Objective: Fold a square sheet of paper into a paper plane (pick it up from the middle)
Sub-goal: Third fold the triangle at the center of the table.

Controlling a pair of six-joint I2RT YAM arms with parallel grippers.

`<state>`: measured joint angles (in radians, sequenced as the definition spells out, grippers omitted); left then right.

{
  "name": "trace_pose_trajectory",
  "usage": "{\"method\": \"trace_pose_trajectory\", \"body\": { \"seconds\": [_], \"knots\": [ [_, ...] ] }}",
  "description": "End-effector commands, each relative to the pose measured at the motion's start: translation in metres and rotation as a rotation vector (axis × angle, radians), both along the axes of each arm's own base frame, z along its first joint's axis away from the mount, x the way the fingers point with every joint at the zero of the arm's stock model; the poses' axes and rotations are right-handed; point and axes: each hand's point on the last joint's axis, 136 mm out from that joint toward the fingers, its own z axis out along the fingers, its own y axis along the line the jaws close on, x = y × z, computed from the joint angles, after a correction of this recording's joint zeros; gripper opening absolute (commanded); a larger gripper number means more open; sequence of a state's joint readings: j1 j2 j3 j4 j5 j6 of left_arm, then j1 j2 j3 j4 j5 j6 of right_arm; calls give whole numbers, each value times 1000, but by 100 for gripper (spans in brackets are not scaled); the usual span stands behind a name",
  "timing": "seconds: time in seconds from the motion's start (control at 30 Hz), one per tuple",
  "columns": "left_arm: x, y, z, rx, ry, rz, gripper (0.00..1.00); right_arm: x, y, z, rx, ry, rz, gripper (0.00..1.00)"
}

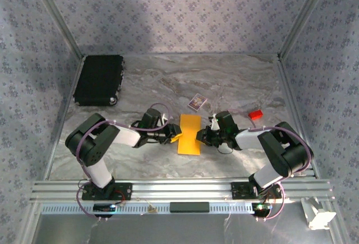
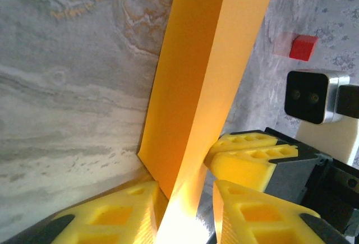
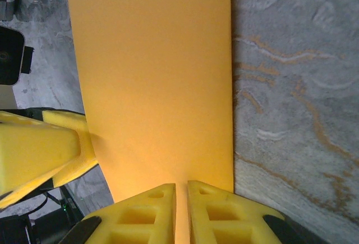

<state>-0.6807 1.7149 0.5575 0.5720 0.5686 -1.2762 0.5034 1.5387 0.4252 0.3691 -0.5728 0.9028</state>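
The small card (image 1: 196, 102) beyond the paper carries a purple-and-white pattern, and any print on it is too small to read. The black case (image 1: 100, 79) in the far left corner has a ribbed lid, and I can make out no lettering on it.

Both arms are bent sharply at the elbow and reach inward, low over the table (image 1: 235, 81), so the two tools face each other across the middle. The left gripper (image 1: 173, 137) comes at the square sheet of paper (image 1: 189, 134) from its left edge, the right gripper (image 1: 201, 137) from its right edge.

The sheet lies near the centre of the table, folded into a long, narrow orange-yellow strip that runs away from the arms. From the left wrist, one flap stands up along a sharp crease. The paper is smooth, matte and unmarked.

The yellow foam fingers (image 3: 146, 213) of the right gripper, moulded with square hollows, are pressed almost together at the right edge of the sheet. The fingers (image 2: 112, 219) of the left gripper stand a little apart, with the folded paper running down between them. Whether they pinch it I cannot tell.

The tabletop is glossy, marbled in grey with brown veins. A tiny red block (image 1: 256, 114) sits behind the right forearm, well apart from the paper. The walls (image 1: 179, 14) wear a lilac floral print.
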Motion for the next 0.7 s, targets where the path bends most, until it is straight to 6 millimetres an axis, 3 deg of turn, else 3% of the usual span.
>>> {"method": "trace_pose_trajectory", "body": {
  "seconds": [0.0,0.53,0.67],
  "knots": [
    [-1,-5,3,1,-13,-32,27,-12,-11,-14,-43,65,-19,15],
    [1,-11,4,17,-45,-89,14,-13,-10,-13,-41,63,-8,15],
    [1,-9,5,34,-64,-91,7,-11,-7,-8,-26,45,6,16]
  ]
}}
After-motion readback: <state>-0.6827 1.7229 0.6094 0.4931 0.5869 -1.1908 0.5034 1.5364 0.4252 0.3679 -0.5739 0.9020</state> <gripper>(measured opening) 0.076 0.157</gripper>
